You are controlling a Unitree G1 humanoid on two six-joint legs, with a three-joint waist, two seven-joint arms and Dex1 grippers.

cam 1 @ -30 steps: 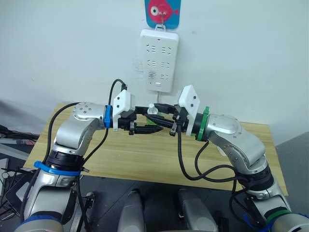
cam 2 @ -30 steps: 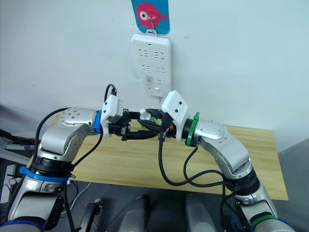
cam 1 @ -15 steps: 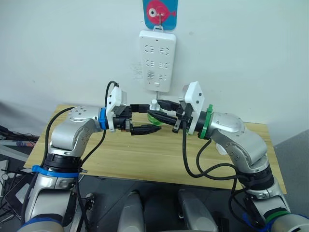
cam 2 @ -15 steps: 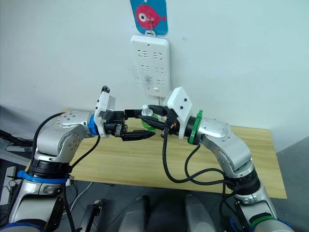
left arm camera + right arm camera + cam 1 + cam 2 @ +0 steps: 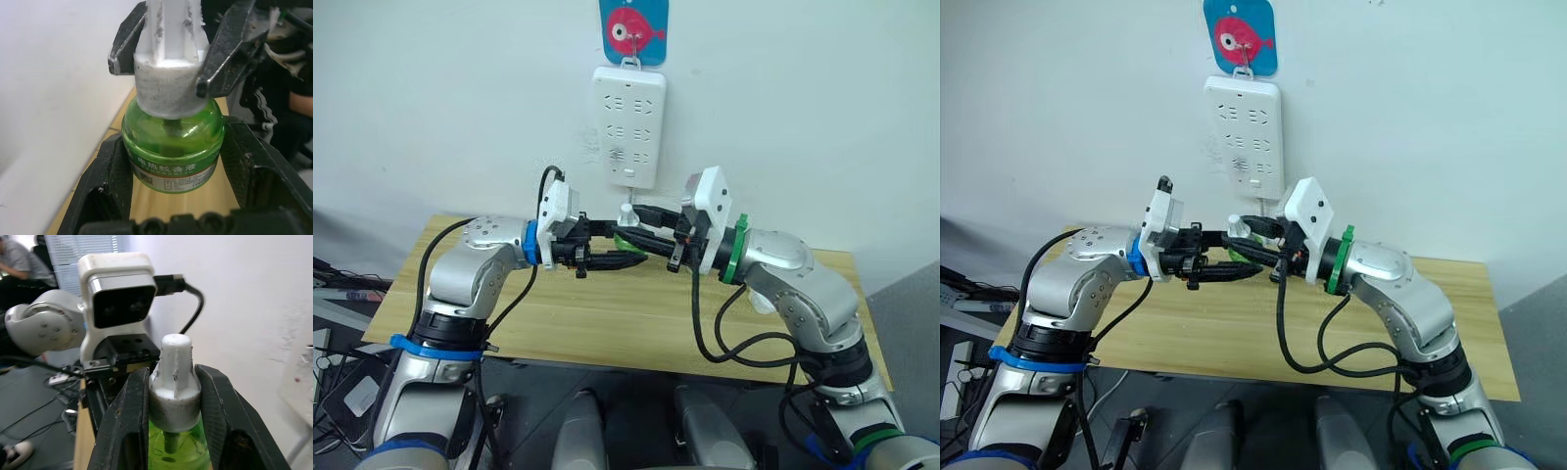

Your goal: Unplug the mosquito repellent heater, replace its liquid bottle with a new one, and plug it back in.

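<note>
You are holding the green liquid bottle [image 5: 172, 142] in mid-air between both arms, above the tabletop [image 5: 607, 318] and below the white power strip [image 5: 628, 125] on the wall. The right gripper [image 5: 173, 396] is clamping its white cap [image 5: 175, 369], while the left gripper [image 5: 171, 161] is cradling the green body between its fingers [image 5: 110, 171].

The risk is that both grips are working against each other: if one arm is pulling or twisting off-axis, the smooth rounded glass could be slipping out and dropping onto the tabletop, or the wick stem in the cap could be snapping.

The bottle is carrying a white label band with green Chinese characters, which read electric mosquito-repellent liquid.
</note>
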